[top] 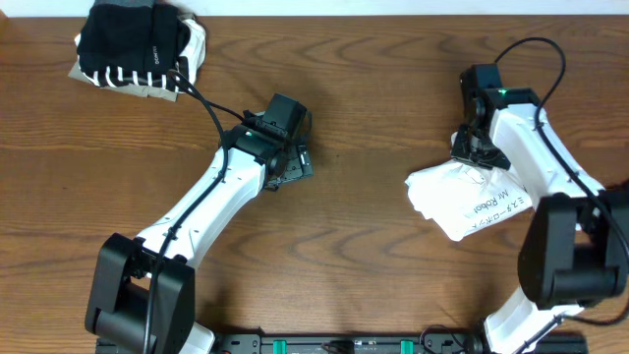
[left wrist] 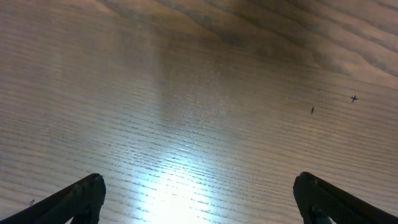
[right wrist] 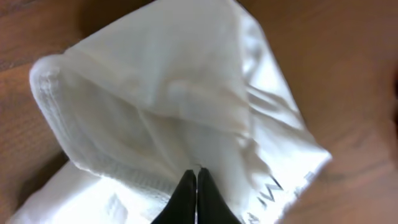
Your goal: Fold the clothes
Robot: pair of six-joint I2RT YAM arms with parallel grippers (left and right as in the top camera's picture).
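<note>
A folded white T-shirt [top: 467,197] with dark lettering lies at the right of the wooden table. My right gripper [top: 475,149] sits at its far edge. In the right wrist view that gripper [right wrist: 196,175] has its black fingertips pressed together on a raised fold of the white T-shirt [right wrist: 155,93]. A pile of other clothes [top: 138,44], black, striped, beige and white, rests at the far left corner. My left gripper [top: 295,165] hovers over bare wood at the table's middle. In the left wrist view the left gripper [left wrist: 199,199] is open with nothing between its fingers.
The wooden table [top: 373,98] runs between the two arms. A black cable [top: 211,108] loops from the left arm toward the pile. The arm bases stand at the near edge.
</note>
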